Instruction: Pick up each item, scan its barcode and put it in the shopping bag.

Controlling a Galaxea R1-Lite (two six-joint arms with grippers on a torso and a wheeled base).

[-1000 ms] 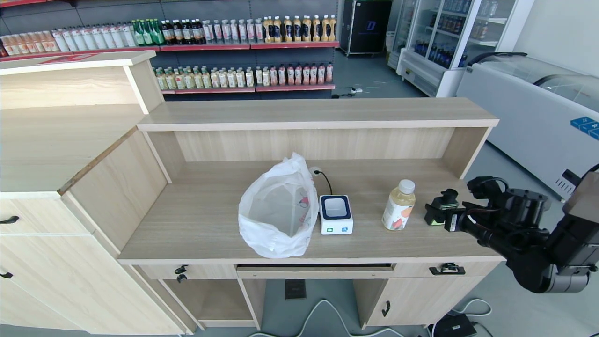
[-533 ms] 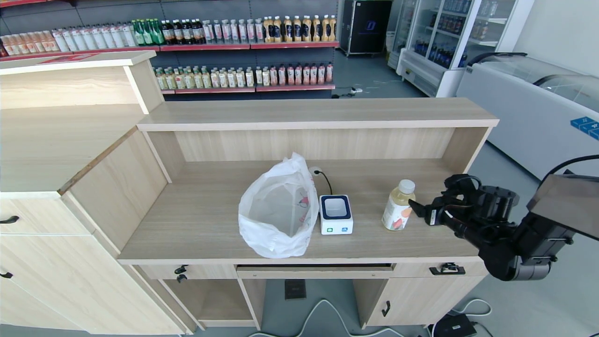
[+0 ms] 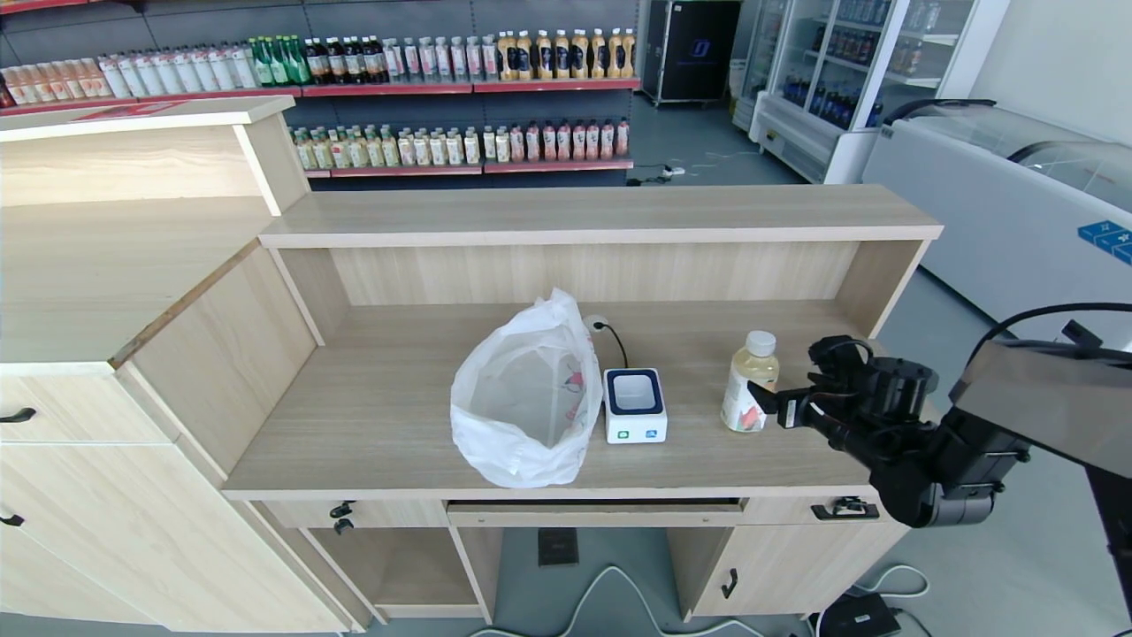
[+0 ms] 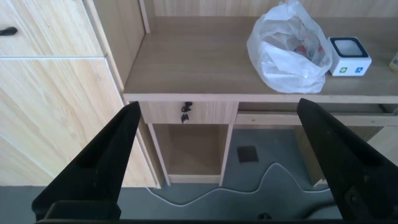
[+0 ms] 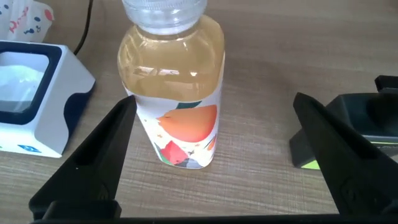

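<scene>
Shopping bag (image 3: 522,411) stands open on the counter (image 3: 371,416), with the scanner (image 3: 634,405) just beside it. The bottle (image 3: 750,382) is upright between the wide-spread fingers of the right gripper (image 5: 214,102). If they touch it, I cannot tell. Its cap is cut off in the right wrist view. The left gripper (image 4: 217,104) is spread wide and holds nothing.

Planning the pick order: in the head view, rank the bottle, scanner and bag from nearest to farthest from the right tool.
1. Bottle, beside the right tool.
2. Scanner, left of the bottle.
3. Bag, left of the scanner.

Right arm (image 3: 924,464) is black and grey; cable (image 3: 1044,310) and end effector (image 5: 212,102) are black.
</scene>
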